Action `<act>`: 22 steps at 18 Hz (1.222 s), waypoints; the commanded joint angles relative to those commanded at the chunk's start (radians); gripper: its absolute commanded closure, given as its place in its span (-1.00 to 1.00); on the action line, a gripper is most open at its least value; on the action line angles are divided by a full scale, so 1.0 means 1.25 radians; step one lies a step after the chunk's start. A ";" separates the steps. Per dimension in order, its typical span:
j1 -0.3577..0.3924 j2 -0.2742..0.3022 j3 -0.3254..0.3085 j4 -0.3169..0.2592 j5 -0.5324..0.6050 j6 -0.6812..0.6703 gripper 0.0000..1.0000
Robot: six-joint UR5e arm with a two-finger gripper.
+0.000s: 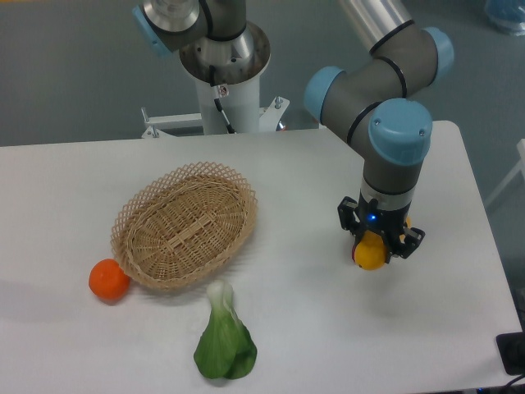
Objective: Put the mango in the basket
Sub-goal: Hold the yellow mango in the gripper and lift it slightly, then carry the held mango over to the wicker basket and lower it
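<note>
On the right of the table, the mango is being held clamped in the gripper, well apart from the basket, so the placing is being left undone.

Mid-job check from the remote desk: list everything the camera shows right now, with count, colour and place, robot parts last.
oval wicker basket: one, tan woven straw, left-centre of the table, nothing in it
round orange fruit: one, orange, against the basket's lower-left rim
leafy green vegetable: one, green with a pale stem, in front of the basket near the table's front edge
yellow-orange mango: one, between the gripper's fingers at the right of the table, mostly covered by them
white table: one, white, carrying everything
robot arm: one, grey with blue caps, reaching down on the right
two-finger gripper: one, black, closed around the mango
</note>
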 joint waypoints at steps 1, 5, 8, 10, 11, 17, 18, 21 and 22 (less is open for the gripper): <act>0.000 0.000 0.000 0.000 0.000 0.001 0.23; 0.000 0.000 0.000 -0.001 0.000 0.001 0.21; -0.002 0.004 -0.001 -0.001 -0.001 -0.002 0.19; -0.005 0.004 -0.002 -0.002 -0.001 -0.002 0.19; -0.006 0.005 -0.007 -0.004 -0.004 -0.002 0.19; -0.028 0.031 -0.049 -0.010 -0.009 -0.004 0.21; -0.038 0.032 -0.056 -0.009 -0.009 -0.004 0.21; -0.084 0.047 -0.092 -0.004 -0.001 -0.010 0.21; -0.098 0.058 -0.108 -0.002 -0.001 -0.010 0.21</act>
